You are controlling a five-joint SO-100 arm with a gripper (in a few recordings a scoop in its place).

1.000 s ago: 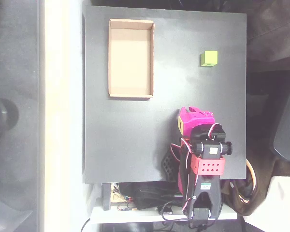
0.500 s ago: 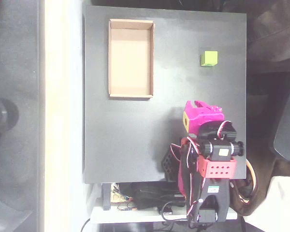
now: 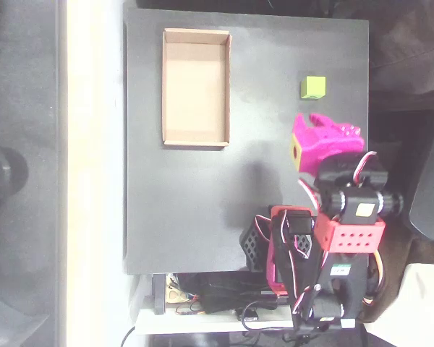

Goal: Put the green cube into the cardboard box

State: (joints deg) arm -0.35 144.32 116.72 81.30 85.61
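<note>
Since the earlier frames the arm has swung to the right and reached further up the table, so its magenta gripper (image 3: 325, 134) now sits just below the cube rather than low near the table's front edge; the box and cube have not shifted.

Going left to right in the overhead view: the cardboard box (image 3: 196, 137) lies open and empty at the upper left of the black table (image 3: 181, 210), long side running up the picture. Well apart from it, toward the upper right, the green cube (image 3: 313, 87) rests alone on the table, untouched. Just below it hangs the gripper; from above I cannot tell whether its fingers are spread or pressed together, and it holds nothing.

The step in hand looks like raising the arm. To grasp the cube well, the fingers should open wide, straddle the cube squarely across two flat faces, descend until low around it, then close before lifting toward the box.
</note>
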